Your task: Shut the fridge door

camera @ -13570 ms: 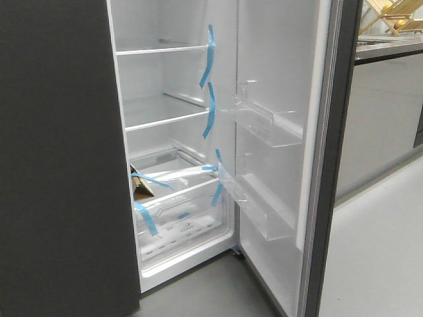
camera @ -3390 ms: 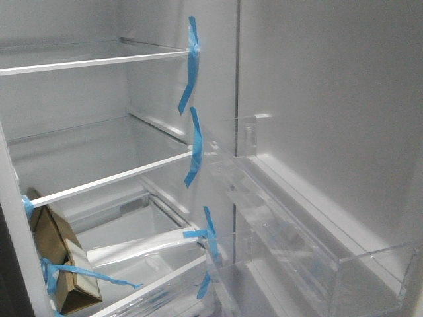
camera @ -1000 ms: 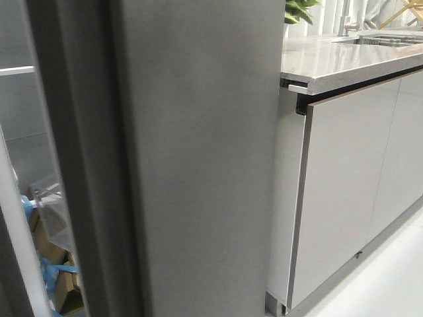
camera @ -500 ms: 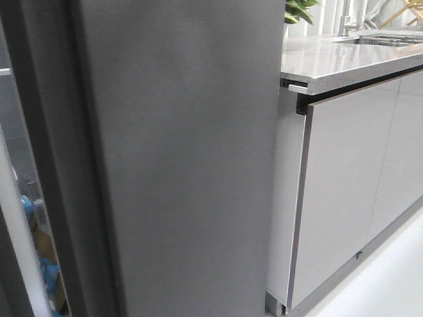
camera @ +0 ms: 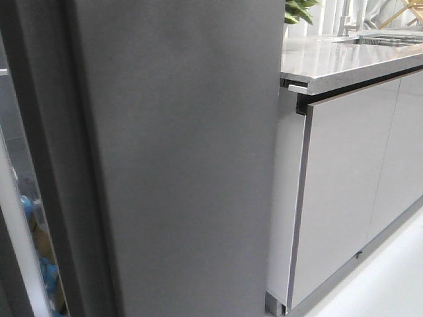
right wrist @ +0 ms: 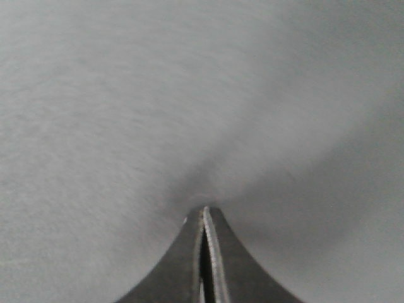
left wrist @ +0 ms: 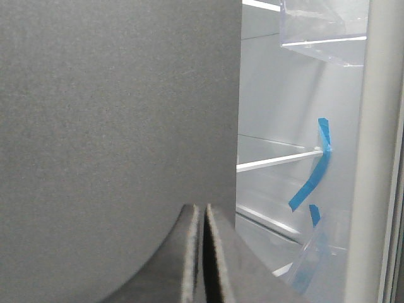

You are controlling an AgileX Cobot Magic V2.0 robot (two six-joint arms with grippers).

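Observation:
The fridge door (camera: 178, 165) shows its matte dark grey outside and fills most of the front view. It stands almost shut, with a narrow gap (camera: 30, 218) at its left onto the white inside. My right gripper (right wrist: 204, 211) is shut and empty, its tips right at the door's grey face (right wrist: 189, 95). My left gripper (left wrist: 203, 208) is shut and empty, in front of a plain dark grey panel (left wrist: 113, 126) near its edge. Beside it I see the door's white lining (left wrist: 379, 158) and a clear bin (left wrist: 322, 28). Neither gripper shows in the front view.
Through the gap I see a cardboard box (camera: 45, 247) and blue tape (camera: 26, 206). The left wrist view shows a fridge shelf (left wrist: 278, 163) with blue tape (left wrist: 315, 170). Pale glossy cabinet fronts (camera: 344, 185) under a countertop (camera: 344, 59) stand right of the fridge, above the floor (camera: 390, 277).
The door has swung further towards shut. The gap at its left edge has narrowed over the last second, and less of the box and tape shows.

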